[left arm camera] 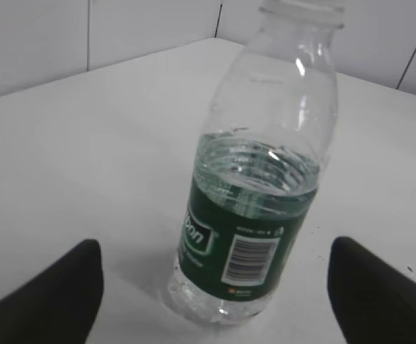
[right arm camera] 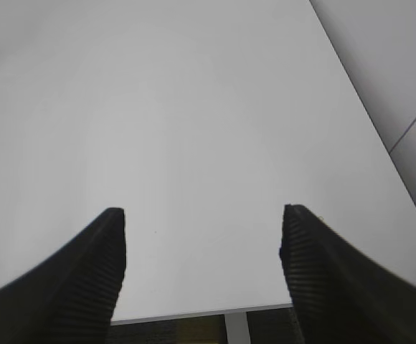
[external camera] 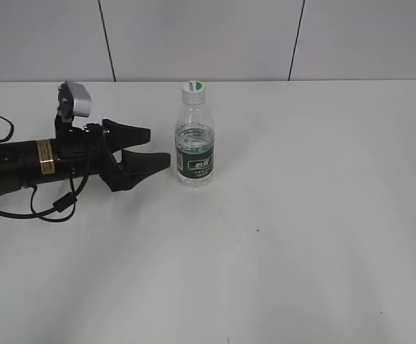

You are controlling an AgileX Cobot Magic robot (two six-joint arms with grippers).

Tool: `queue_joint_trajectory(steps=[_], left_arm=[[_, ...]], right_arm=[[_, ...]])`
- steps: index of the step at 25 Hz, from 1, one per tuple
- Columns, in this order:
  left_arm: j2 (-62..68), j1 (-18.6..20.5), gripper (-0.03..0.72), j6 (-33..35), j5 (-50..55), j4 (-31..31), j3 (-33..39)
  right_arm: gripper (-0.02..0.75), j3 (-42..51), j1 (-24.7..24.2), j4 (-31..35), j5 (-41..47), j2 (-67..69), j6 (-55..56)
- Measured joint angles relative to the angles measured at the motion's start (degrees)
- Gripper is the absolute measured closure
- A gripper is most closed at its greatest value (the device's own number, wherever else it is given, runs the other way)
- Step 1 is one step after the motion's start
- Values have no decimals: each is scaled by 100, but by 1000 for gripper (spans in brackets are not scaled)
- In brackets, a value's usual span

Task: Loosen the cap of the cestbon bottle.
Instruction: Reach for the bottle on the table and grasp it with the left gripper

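Observation:
The cestbon bottle (external camera: 195, 143) stands upright on the white table, clear and ribbed, with a dark green label and water up to about half its height. Its white cap (external camera: 193, 87) with a green mark sits on the neck. My left gripper (external camera: 158, 147) is open, low over the table just left of the bottle, its fingertips short of it. In the left wrist view the bottle (left arm camera: 254, 208) stands ahead between the open jaws (left arm camera: 211, 287); only the cap's lower edge shows at the top. My right gripper (right arm camera: 202, 236) is open and empty; it does not show in the exterior view.
The white table (external camera: 301, 229) runs wide to the right and front of the bottle. A tiled wall (external camera: 208, 36) stands behind it. The right wrist view shows the table's edge (right arm camera: 194, 315) below the jaws. A black cable (external camera: 50, 208) loops under the left arm.

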Motion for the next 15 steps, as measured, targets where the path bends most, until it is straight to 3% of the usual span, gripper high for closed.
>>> queue_joint_trajectory(steps=[15], left_arm=[[49,-687,108,-15,786,-114,-444]], right_arm=[[221,0,0,0,0,0,0]])
